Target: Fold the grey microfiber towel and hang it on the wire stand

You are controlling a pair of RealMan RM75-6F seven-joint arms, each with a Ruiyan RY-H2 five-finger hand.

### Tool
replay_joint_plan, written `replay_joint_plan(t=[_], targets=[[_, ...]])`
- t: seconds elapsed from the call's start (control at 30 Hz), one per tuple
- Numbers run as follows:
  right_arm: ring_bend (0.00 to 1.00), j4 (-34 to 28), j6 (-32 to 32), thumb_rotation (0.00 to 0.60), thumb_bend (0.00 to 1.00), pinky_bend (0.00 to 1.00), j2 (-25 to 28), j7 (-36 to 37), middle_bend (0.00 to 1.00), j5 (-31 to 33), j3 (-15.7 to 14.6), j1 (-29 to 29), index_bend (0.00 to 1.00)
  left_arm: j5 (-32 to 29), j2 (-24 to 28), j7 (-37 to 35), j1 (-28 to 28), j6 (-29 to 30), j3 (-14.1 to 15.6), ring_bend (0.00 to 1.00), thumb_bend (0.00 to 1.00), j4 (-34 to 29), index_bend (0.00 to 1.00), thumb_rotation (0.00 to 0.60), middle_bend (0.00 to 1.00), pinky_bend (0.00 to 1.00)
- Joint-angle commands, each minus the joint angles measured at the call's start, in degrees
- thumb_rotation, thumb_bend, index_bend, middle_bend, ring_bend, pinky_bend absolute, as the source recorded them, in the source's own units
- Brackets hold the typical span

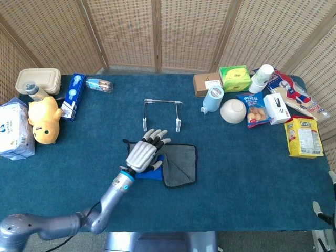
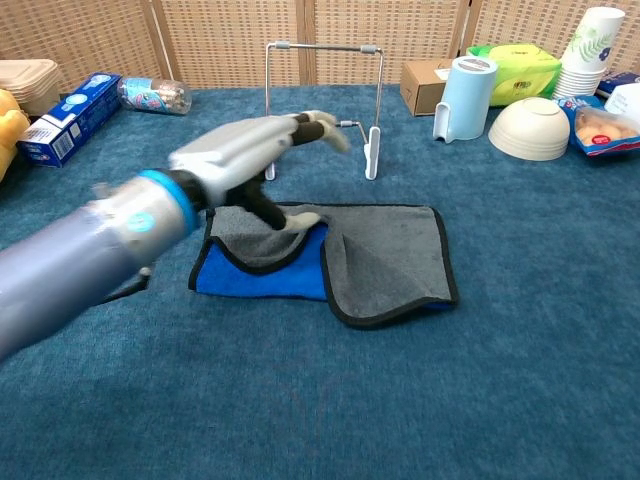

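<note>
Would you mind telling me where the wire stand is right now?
In the head view the wire stand stands upright near the table's centre, just beyond the grey towel and the left hand, with the blue cup off to its right.

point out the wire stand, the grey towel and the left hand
wire stand [image 2: 322, 46]: chest view, top bar
grey towel [image 2: 390, 260]: chest view, flat right half
left hand [image 1: 140, 153]: head view, back of the hand

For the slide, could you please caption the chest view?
Left hand open above the partly folded grey towel, wire stand behind.
</note>
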Motion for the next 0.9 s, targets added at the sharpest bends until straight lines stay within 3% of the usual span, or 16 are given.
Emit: replay_joint_plan(t=[0.03, 0.4, 0.9], targets=[[0.00, -0.3, -0.4, 0.600, 0.28, 0.00, -0.3, -0.6, 0.08, -0.1, 0.1, 0.4, 0.08, 2.5, 3.3, -0.7, 2.5, 2.3, 3.0, 0.00, 0.41, -3.0, 0.23, 0.600, 0.06, 0.00], [0.00, -0.6, -2.5, 0.600, 0.28, 0.00, -1.7, -3.0, 0.08, 0.4, 0.2, 2.2, 0.08, 3.0, 6.8, 0.8, 6.6, 3.5, 7.6, 0.00, 0.39, -2.6, 0.26, 0.600, 0.07, 0.00], [0.00, 0.0, -2.4, 0.600, 0.28, 0.00, -1.9, -2.8, 0.08, 1.4, 0.2, 2.2, 0.08, 4.1, 4.2, -1.3, 7.6, 3.9, 7.0, 0.00, 0.39, 0.9, 0.26, 0.600, 0.08, 0.00]])
